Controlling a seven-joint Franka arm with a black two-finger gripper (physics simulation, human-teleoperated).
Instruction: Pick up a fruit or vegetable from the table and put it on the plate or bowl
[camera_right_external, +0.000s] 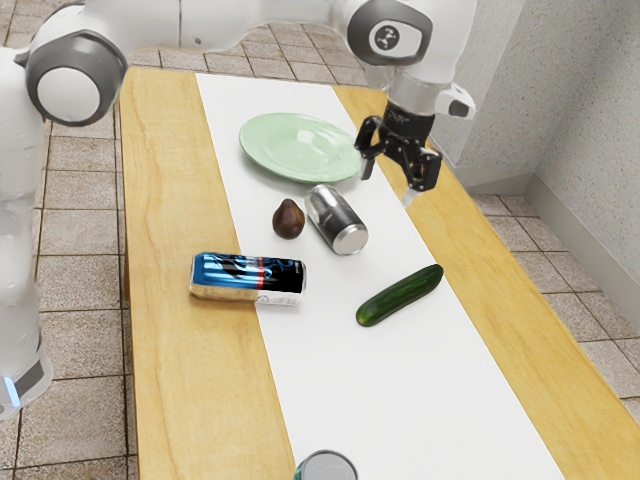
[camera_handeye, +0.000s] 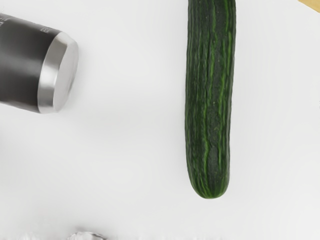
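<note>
Plate (camera_right_external: 298, 146), pale green and round, lies on the white strip (camera_right_external: 420, 400) that runs down the middle of the wooden table (camera_right_external: 170, 330), toward the far end. Its whole face shows green. Three cans are also on the table. A silver can (camera_right_external: 336, 219) lies on its side just in front of the plate, a blue can (camera_right_external: 248, 278) lies on its side at the strip's edge toward the exterior view's left, and the top of a third can (camera_right_external: 325, 466) shows at the near end.

The gripper (camera_right_external: 388, 184) hangs in the air beside the plate's rim, on the exterior view's right. Its fingers are spread wide, nothing is between them, and they touch nothing.

A cucumber (camera_right_external: 400, 294) lies flat and slantwise on the strip, nearer the camera than the gripper and well apart from it, below the hand rather than in it. In the wrist view the cucumber (camera_handeye: 210, 100) stretches long and dark green beside the silver can's (camera_handeye: 40, 65) end, with bare white between the two. A small brown fruit (camera_right_external: 288, 218) stands just beside the silver can, between it and the blue can, near the plate's front rim.
</note>
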